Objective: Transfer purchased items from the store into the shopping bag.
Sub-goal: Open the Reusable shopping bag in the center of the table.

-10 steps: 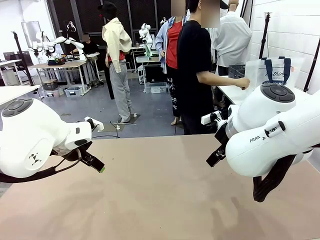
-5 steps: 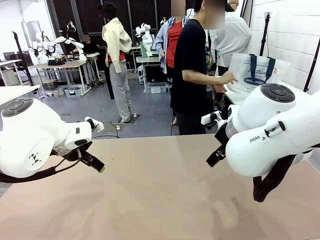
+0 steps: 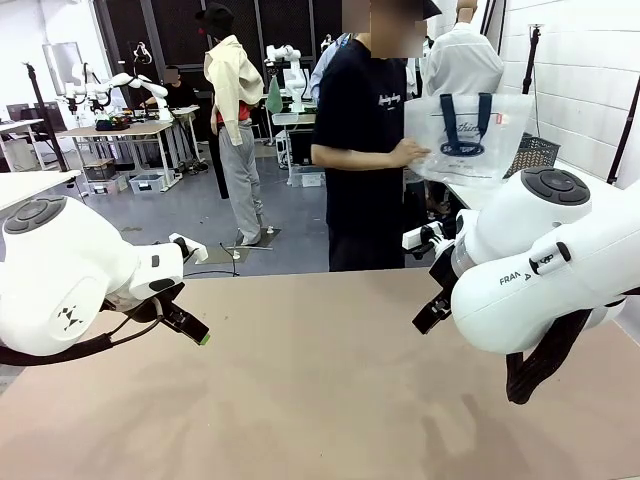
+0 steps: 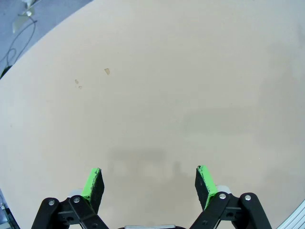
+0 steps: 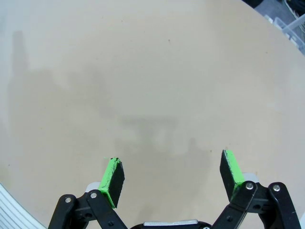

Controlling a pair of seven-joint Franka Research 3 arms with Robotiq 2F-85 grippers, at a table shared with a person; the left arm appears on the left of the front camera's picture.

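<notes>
A person in a black T-shirt stands beyond the table's far edge and holds the shopping bag [image 3: 468, 135], a clear plastic tote with navy handles and an oval logo, up in front of them. Behind the bag at the right, a corner of the store [image 3: 536, 152], a dark mesh basket, rests on a side table. The purchased items are out of view. My left gripper [image 4: 148, 179] hangs open over bare tabletop, green pads wide apart; it also shows at the left [image 3: 195, 330]. My right gripper [image 5: 171, 176] is open too, with nothing between its fingers, and shows at the right [image 3: 425, 318].
The tan table [image 3: 320, 400] stretches between both arms. The person's body stands at the far edge near the middle. White arm housings bulk at both sides of the front view. Other people and workbenches stand farther back in the room.
The person has turned toward my table, lifting the shopping bag and carrying it leftward. Neither arm has moved and both grippers have stayed open.
</notes>
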